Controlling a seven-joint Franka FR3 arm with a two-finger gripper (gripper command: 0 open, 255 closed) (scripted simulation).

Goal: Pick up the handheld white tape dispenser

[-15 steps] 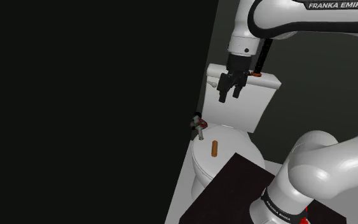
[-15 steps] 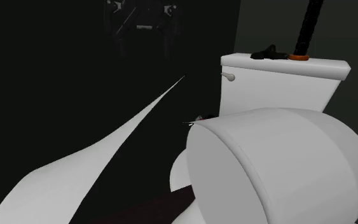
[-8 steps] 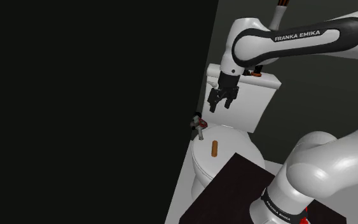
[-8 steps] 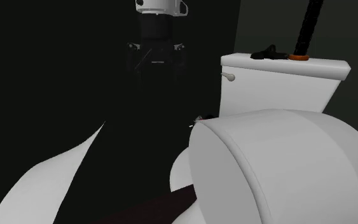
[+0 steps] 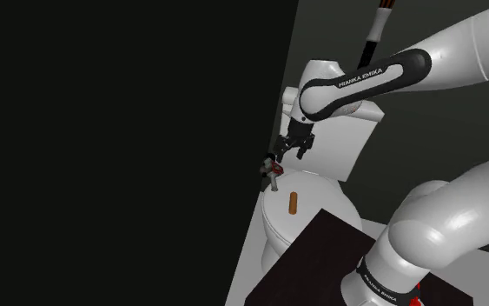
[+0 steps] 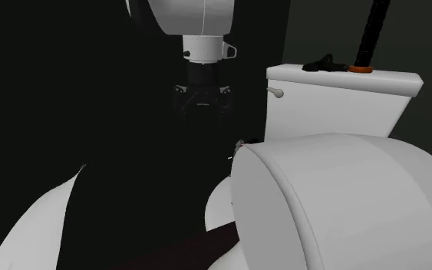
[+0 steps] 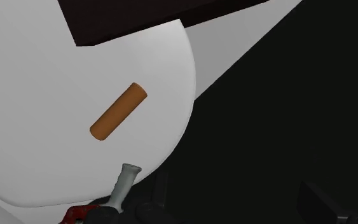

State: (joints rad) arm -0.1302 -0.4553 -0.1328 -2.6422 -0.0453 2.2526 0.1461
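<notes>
Nothing grasped yet: jaws seen apart, near above tape dispenser (image 5: 273,171) at toilet lid (image 5: 313,198) edge; descent, closure, lift outstanding.

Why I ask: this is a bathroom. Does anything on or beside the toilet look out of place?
Yes. A small orange-brown cylinder lies loose on the closed toilet lid, an odd resting place. A tape dispenser, with a grey handle and a red part, sits at the lid's edge, not where such a tool belongs.
</notes>
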